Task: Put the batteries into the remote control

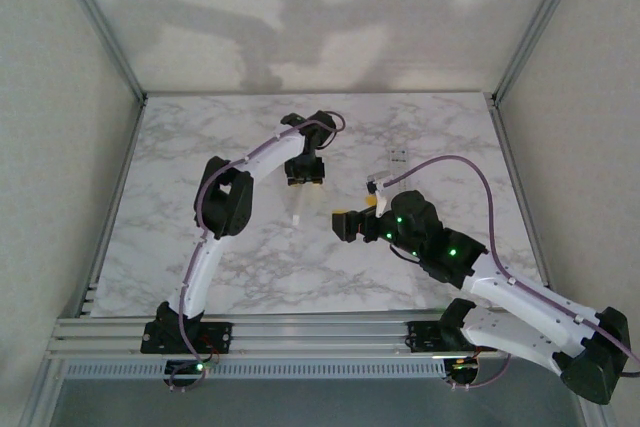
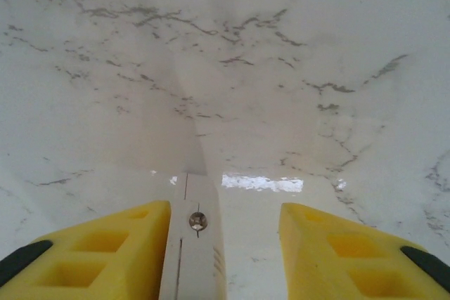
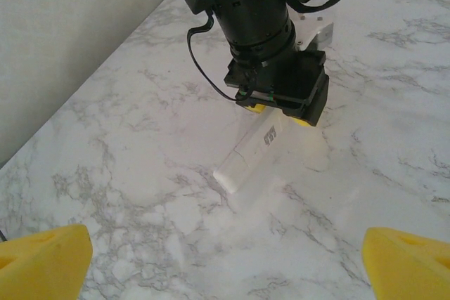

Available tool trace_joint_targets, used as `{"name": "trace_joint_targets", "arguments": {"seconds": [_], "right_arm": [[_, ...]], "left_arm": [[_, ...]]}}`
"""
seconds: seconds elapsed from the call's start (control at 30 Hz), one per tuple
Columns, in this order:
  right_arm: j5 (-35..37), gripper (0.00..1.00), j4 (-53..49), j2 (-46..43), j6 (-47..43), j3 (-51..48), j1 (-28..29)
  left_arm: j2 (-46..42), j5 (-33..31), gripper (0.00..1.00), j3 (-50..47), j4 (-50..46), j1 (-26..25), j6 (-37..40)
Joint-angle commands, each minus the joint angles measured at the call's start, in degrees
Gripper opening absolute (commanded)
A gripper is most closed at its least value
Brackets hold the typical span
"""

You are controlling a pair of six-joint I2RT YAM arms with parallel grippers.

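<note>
The remote control (image 1: 300, 205) is a slim white bar lying on the marble table (image 1: 200, 247), its back side up with a small screw showing (image 2: 197, 220). My left gripper (image 1: 305, 175) stands over its far end with the yellow jaws apart. The remote (image 2: 193, 244) rests against the left finger (image 2: 119, 244), and a wide gap separates it from the right finger (image 2: 337, 251). From the right wrist, the remote (image 3: 249, 152) sticks out from under the left gripper (image 3: 281, 107). My right gripper (image 3: 226, 244) hovers open and empty just right of it (image 1: 350, 222). I cannot make out the batteries.
A small white flat piece (image 1: 399, 154) lies on the table behind my right gripper. Metal frame posts and grey walls border the table on both sides, with rails along the near edge (image 1: 300, 332).
</note>
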Motion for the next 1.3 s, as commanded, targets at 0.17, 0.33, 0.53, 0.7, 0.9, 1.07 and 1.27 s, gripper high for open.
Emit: {"name": "trace_joint_targets", "arguments": {"seconds": [0.17,0.33,0.53,0.7,0.9,1.07,1.27], "right_arm": [[1.42,0.99,-0.02,-0.72,0.08,-1.27,-0.44],[2.66,0.99,-0.97,-0.16,1.61,-1.56,-0.58],[2.62,0.99,-1.73,-0.81,2.79,-1.63,-1.26],[2.76,0.99,-1.64,-1.39,2.92,-1.83,-1.53],[5.5,0.99,-7.35,-0.2,7.88,0.14,-3.41],[8.38,0.99,-19.74,3.74,12.87,3.85,-17.67],[8.76,0.99,-11.65,7.74,8.13,-2.24,-39.37]], "left_arm": [[-1.52,2.06,0.46,1.33,-1.34,-1.72,-0.26],[-4.21,4.15,0.46,-0.18,1.13,-2.89,-1.33],[-7.97,3.13,0.46,-3.67,1.67,-3.87,-1.85],[-11.14,2.28,0.46,-8.24,3.64,-3.98,-2.37],[-19.28,2.46,0.51,-13.89,11.37,-3.98,-3.25],[-36.23,-0.66,0.71,-31.12,28.6,-3.95,-2.99],[-56.49,-17.9,0.91,-53.28,44.19,-2.18,-1.92]]}}
